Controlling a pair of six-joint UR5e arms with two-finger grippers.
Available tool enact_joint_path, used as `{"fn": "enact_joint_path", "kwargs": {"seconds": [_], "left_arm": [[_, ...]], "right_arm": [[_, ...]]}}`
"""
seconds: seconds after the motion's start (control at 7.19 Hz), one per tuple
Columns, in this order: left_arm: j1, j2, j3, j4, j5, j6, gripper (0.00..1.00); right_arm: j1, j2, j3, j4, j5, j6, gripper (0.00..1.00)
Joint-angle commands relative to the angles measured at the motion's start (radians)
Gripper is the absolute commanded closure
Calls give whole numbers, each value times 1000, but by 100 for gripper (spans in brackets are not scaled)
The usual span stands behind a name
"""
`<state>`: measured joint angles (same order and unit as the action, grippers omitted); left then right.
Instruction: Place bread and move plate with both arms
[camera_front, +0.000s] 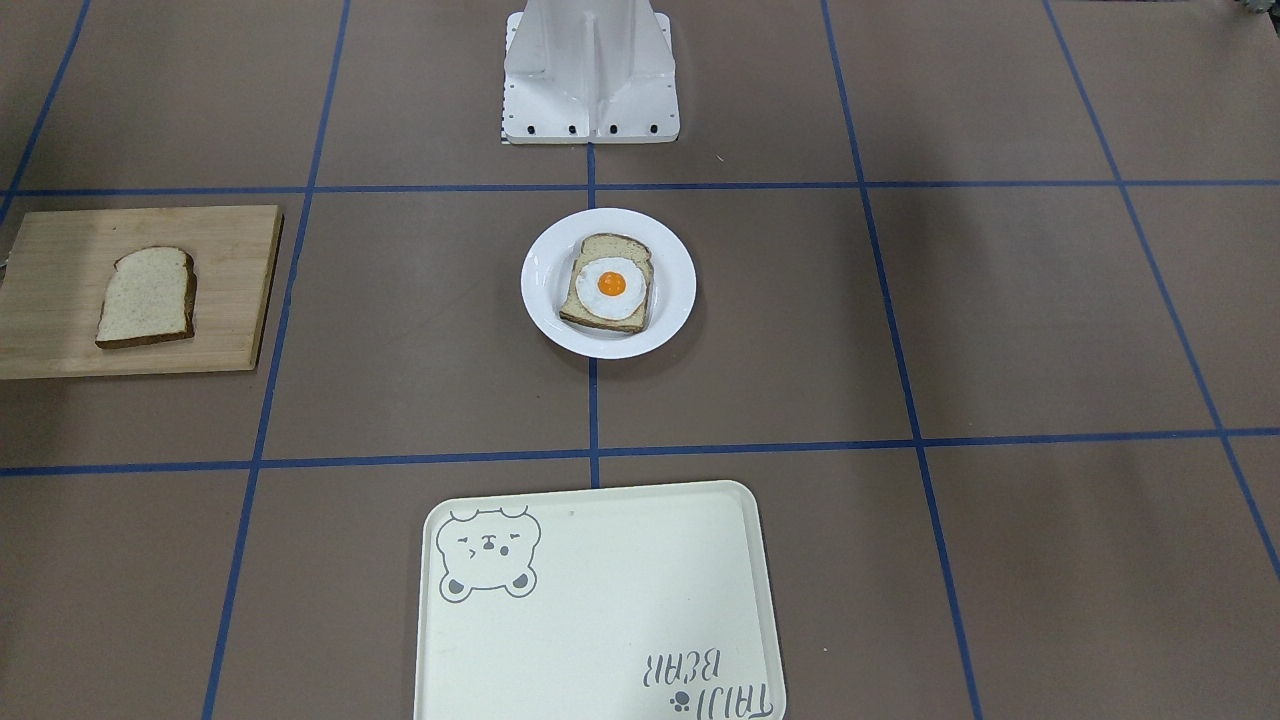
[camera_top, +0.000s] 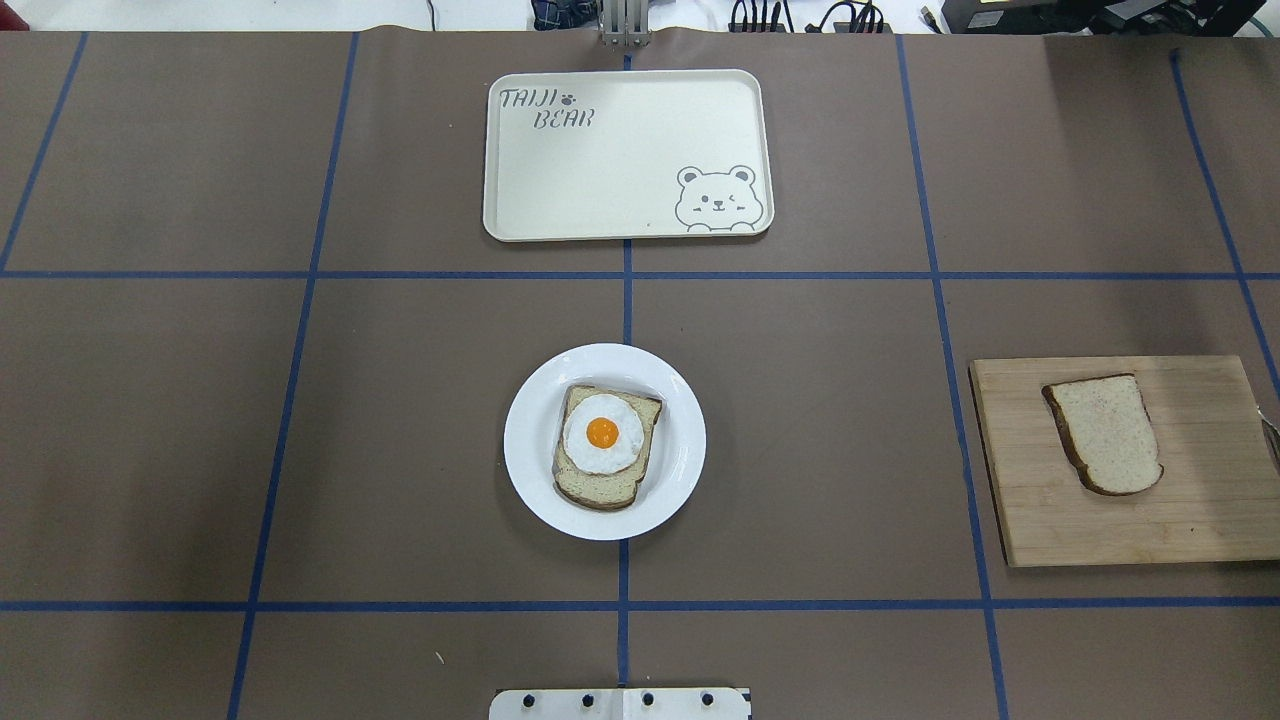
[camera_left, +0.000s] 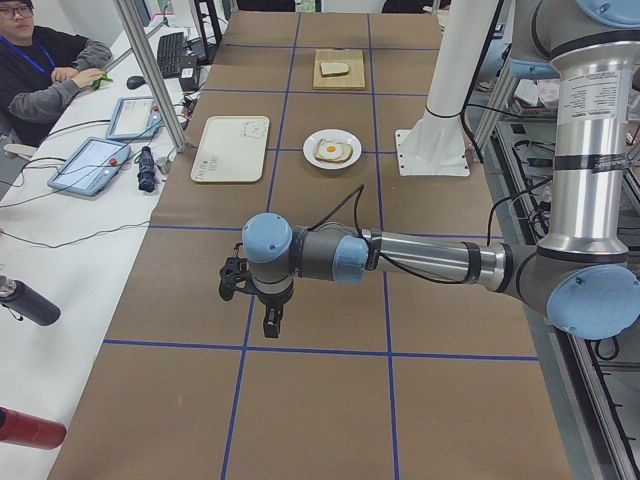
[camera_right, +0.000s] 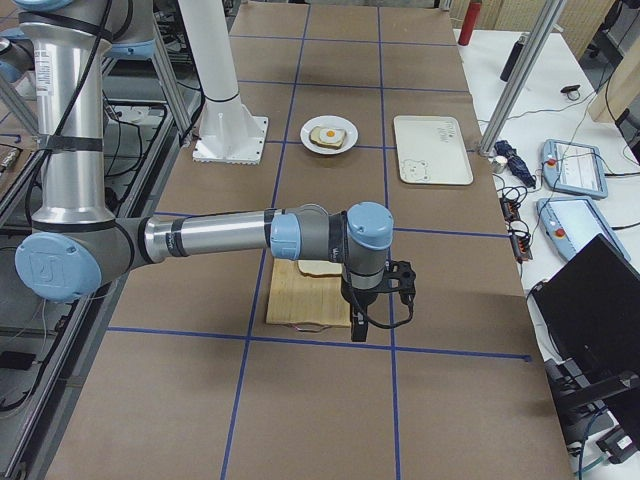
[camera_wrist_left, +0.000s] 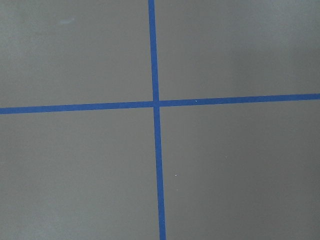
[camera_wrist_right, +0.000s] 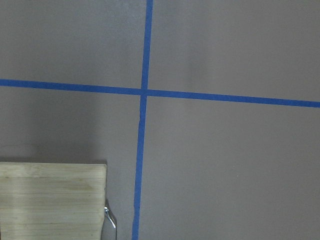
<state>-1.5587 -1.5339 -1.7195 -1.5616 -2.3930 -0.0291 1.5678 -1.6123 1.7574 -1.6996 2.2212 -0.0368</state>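
Note:
The plain bread (camera_front: 147, 297) lies on a wooden cutting board (camera_front: 235, 290), also in the overhead view (camera_top: 1108, 433). The white plate (camera_front: 540, 285) sits mid-table and holds a slice topped with a fried egg (camera_front: 610, 290); the plate's rim also shows from overhead (camera_top: 525, 440). My left gripper (camera_left: 271, 322) hangs over bare table far from the plate. My right gripper (camera_right: 357, 325) hangs just past the board's near edge, its arm hiding part of the bread (camera_right: 318, 268). Both show only in side views; I cannot tell whether they are open or shut.
A cream bear tray (camera_top: 620, 160) lies beyond the plate on the operators' side. The white base stand (camera_front: 590, 70) is behind the plate. A board corner (camera_wrist_right: 50, 200) shows in the right wrist view. An operator (camera_left: 45, 70) sits at a side desk with tablets.

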Motion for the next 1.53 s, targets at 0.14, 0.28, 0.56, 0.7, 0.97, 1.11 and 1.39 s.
{"fn": "enact_joint_path", "kwargs": {"seconds": [0.14, 0.28, 0.56, 0.7, 0.97, 1.11, 1.39], "left_arm": [[-1, 0, -24, 0, 0, -5, 1], [-1, 0, -37, 0, 2, -3, 1], [-1, -2, -78, -3, -2, -8, 1], [-1, -23, -80, -6, -2, -3, 1], [-1, -80, -52, -104, -2, -9, 1], [-1, -66, -49, -123, -5, -5, 1], [0, -72, -51, -171, -12, -3, 1]], "right_arm": [[0, 0, 8, 0, 5, -6, 0], [-2, 0, 23, 0, 8, -9, 0], [-2, 9, 69, 3, 5, -5, 0], [-3, 12, 73, 20, 5, 3, 0], [-3, 6, 54, 119, 15, 5, 0], [-2, -3, 51, 158, 21, 3, 0], [-3, -15, 33, 233, 113, 23, 0]]}}
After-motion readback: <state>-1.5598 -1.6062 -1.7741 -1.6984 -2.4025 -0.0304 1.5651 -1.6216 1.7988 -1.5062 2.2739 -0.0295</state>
